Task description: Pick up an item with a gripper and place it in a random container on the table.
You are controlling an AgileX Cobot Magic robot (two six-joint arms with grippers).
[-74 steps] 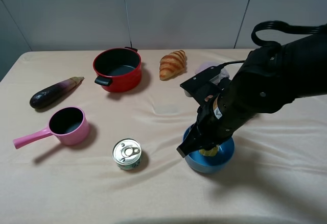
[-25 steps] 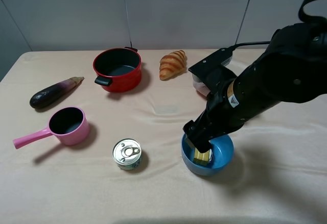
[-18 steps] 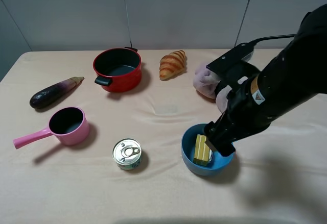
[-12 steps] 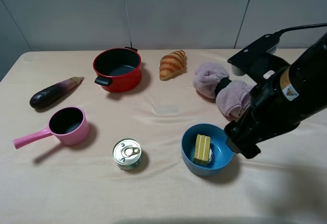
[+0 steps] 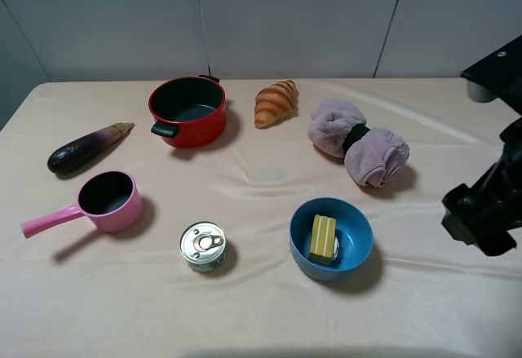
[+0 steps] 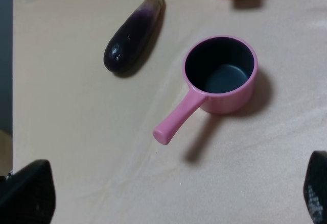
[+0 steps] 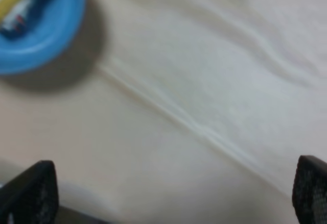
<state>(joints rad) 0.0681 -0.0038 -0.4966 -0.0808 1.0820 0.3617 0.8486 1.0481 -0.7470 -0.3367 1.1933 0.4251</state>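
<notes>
Butter block (image 5: 323, 238) sits inside the blue bowl (image 5: 355, 248), lying flat, long axis running roughly away from the camera, white end toward the near rim. Right pincer (image 5: 481, 221) is off to the right of the bowl, well apart, over bare counter (image 5: 261, 309) near the picture's right edge — prongs spread wide in the right wrist view, nothing between them, so empty. From the right pincer the block lies to its left; this arm is clearly the nearer one. Left pincer (image 6: 168, 203) hangs over the pink saucepan (image 6: 219, 76) and eggplant (image 6: 134, 33) on the far left side, tips wide apart at the view corners, also empty.

Placement looks done. Open room: clear cloth between bowl and right pincer; purple towel roll (image 5: 359, 141) just behind the bowl, tin can (image 5: 202, 246) near its left. Right arm sits close to the picture's right edge — the counter runs on out of frame.
</notes>
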